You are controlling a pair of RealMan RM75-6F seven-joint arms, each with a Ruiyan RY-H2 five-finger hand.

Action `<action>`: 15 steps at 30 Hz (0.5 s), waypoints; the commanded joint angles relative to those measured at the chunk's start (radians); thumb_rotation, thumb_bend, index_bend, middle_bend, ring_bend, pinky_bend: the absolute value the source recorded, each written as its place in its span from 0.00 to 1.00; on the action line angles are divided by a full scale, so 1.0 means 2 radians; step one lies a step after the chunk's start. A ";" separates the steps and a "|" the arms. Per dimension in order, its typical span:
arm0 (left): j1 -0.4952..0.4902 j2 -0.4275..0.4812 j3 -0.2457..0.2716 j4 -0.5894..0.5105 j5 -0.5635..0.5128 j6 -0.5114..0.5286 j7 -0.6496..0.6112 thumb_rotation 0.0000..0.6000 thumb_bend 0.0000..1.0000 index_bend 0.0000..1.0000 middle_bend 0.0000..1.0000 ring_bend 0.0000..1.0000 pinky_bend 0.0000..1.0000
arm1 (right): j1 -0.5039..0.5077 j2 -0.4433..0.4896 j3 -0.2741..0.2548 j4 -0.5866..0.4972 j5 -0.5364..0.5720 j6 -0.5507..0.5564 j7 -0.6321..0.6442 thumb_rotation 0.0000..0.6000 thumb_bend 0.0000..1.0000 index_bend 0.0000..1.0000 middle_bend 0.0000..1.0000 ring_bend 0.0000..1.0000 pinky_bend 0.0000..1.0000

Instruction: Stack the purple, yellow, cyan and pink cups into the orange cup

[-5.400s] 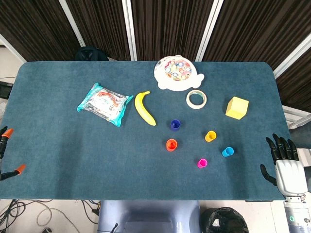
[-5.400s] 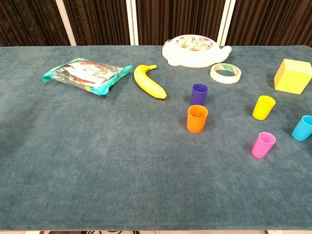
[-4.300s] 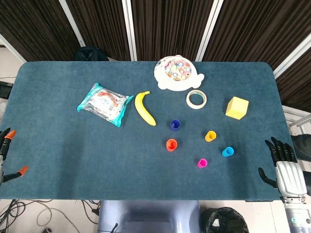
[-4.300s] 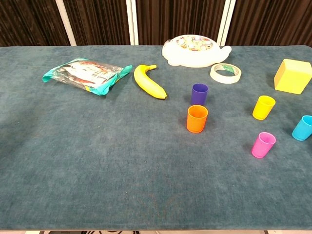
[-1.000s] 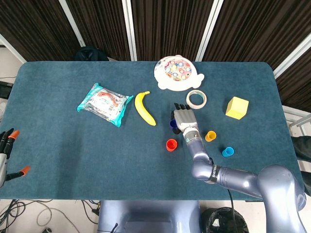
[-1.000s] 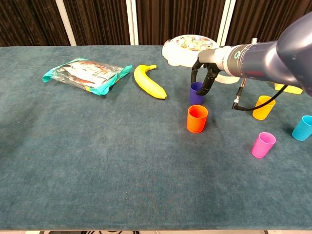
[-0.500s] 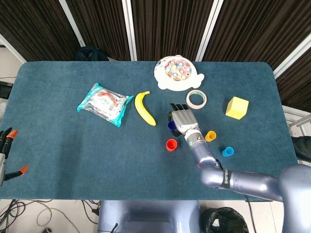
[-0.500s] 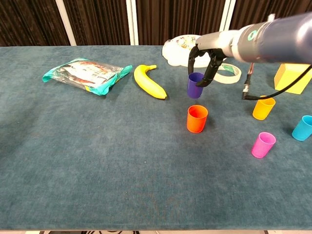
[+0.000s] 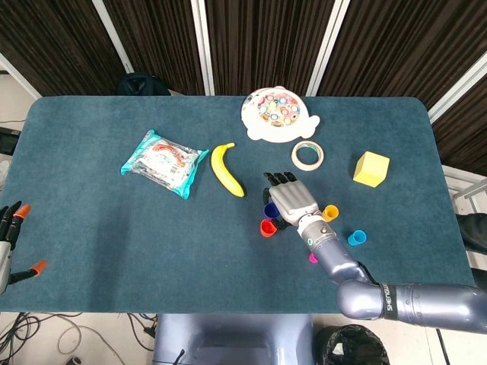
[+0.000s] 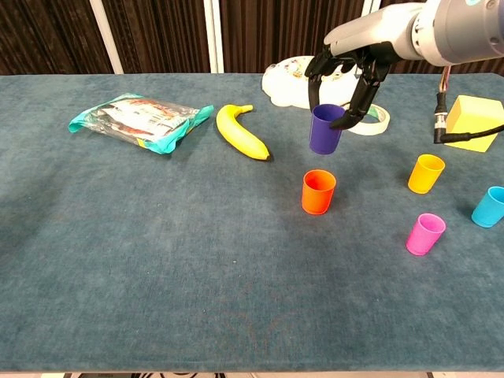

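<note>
Right hand [image 10: 346, 67] clasping purple cup [image 10: 325, 128] by its rim, fingers curled round it, cup raised clear of the table, above and just behind orange cup [image 10: 318, 191], higher than half a second ago, left hand [image 9: 7, 243] empty, fingers spread, far left of orange cup.

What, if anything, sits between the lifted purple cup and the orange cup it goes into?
Nothing visible. The right hand holds the small purple plastic cup in the air, up and behind the open-mouthed orange plastic cup, with only bare blue tabletop between them.
</note>
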 commanded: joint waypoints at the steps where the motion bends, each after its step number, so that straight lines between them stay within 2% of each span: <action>1: 0.000 0.000 0.000 0.000 0.001 0.000 0.000 1.00 0.00 0.00 0.00 0.00 0.04 | -0.002 0.005 -0.004 -0.009 -0.003 0.000 0.007 1.00 0.41 0.45 0.00 0.00 0.00; 8: 0.001 0.001 0.000 -0.001 0.001 0.002 -0.001 1.00 0.00 0.00 0.00 0.00 0.04 | -0.007 0.000 -0.019 -0.021 -0.032 0.004 0.020 1.00 0.41 0.45 0.00 0.00 0.00; 15: 0.000 0.002 -0.001 -0.001 -0.002 0.000 -0.003 1.00 0.00 0.00 0.00 0.00 0.04 | -0.006 -0.019 -0.030 -0.007 -0.042 0.015 0.028 1.00 0.41 0.45 0.00 0.00 0.00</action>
